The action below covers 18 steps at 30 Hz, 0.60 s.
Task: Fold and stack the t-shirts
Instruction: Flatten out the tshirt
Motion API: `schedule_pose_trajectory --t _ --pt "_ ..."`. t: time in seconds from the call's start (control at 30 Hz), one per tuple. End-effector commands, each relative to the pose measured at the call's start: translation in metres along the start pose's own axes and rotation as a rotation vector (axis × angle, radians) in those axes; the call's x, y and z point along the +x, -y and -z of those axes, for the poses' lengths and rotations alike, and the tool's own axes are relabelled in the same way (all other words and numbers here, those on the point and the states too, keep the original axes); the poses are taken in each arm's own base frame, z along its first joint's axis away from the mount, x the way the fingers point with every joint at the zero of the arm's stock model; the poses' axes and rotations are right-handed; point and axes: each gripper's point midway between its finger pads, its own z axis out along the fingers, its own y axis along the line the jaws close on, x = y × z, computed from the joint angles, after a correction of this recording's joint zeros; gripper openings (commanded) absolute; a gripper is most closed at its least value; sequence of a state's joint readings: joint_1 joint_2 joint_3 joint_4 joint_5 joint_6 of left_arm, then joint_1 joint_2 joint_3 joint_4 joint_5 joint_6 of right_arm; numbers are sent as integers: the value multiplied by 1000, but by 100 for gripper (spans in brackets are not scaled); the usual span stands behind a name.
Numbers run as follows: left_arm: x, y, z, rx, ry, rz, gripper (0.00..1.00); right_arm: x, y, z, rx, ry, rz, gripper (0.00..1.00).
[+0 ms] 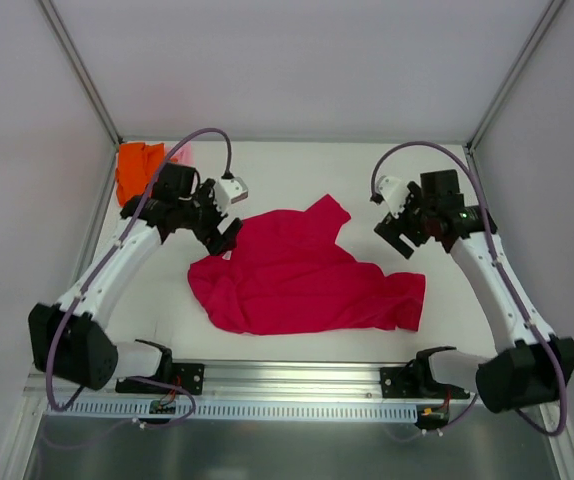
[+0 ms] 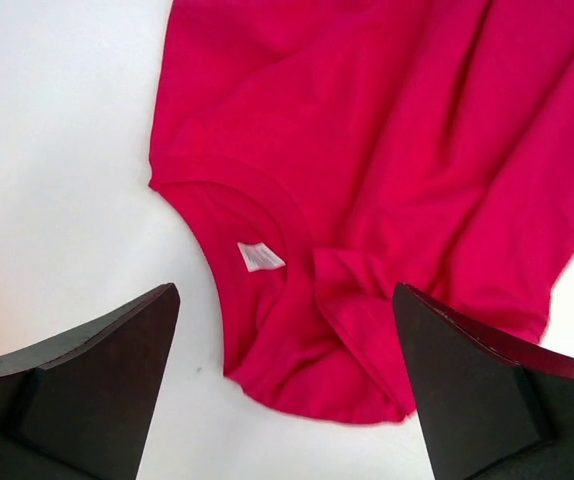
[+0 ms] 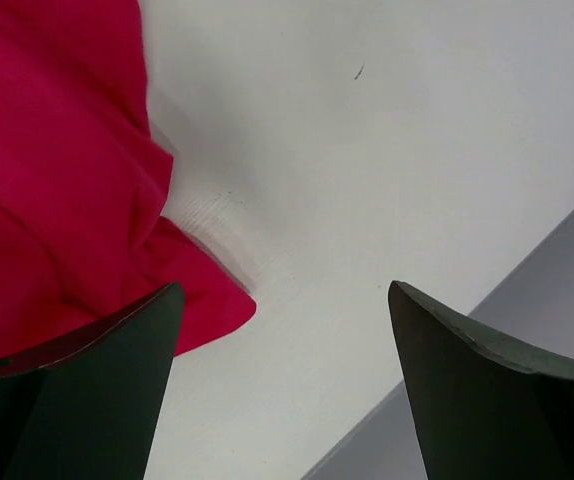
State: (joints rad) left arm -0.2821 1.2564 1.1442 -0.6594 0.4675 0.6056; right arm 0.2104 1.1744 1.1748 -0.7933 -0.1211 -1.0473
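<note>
The crimson-red t-shirt [image 1: 302,275] lies crumpled and spread in the middle of the table. Its collar with a white label [image 2: 259,257] shows in the left wrist view. My left gripper [image 1: 225,236] hovers open over the shirt's left collar end; its jaws stand wide apart with nothing between them. My right gripper [image 1: 397,235] is open and empty above bare table, right of the shirt's far corner [image 3: 202,300]. The orange t-shirt [image 1: 137,170] lies bunched at the far left corner. A small bit of pale pink t-shirt [image 1: 184,155] shows beside it.
Grey enclosure walls [image 1: 27,200] stand around the white table [image 1: 297,165]. A metal rail [image 1: 297,380] runs along the near edge between the arm bases. The right wall's edge [image 3: 527,320] shows in the right wrist view.
</note>
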Motion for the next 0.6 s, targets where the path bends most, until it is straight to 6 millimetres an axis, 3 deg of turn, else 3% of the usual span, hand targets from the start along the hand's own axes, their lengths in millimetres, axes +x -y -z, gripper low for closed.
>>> schedule_pose_trajectory --t 0.0,0.07,0.1,0.27,0.37,0.5,0.57 --pt "-3 -28 -47 23 -40 76 89 -6 18 -36 39 -34 -77 88" --pt "-7 -48 -63 -16 -56 92 88 -11 17 -48 33 -26 -79 88" --pt "5 -59 -83 -18 -111 118 85 -13 15 -52 25 -25 -83 87" --pt "12 -92 -136 -38 -218 156 70 -20 6 -66 -21 -21 -74 78" --pt "6 -101 -149 -35 -255 151 69 -23 2 -66 -35 -24 -63 79" --pt "-3 -98 -162 -18 -271 130 69 -22 -5 -68 -59 -33 -49 80" --pt "-5 -96 -168 -24 -277 115 43 -23 -6 -70 -62 -31 -42 81"
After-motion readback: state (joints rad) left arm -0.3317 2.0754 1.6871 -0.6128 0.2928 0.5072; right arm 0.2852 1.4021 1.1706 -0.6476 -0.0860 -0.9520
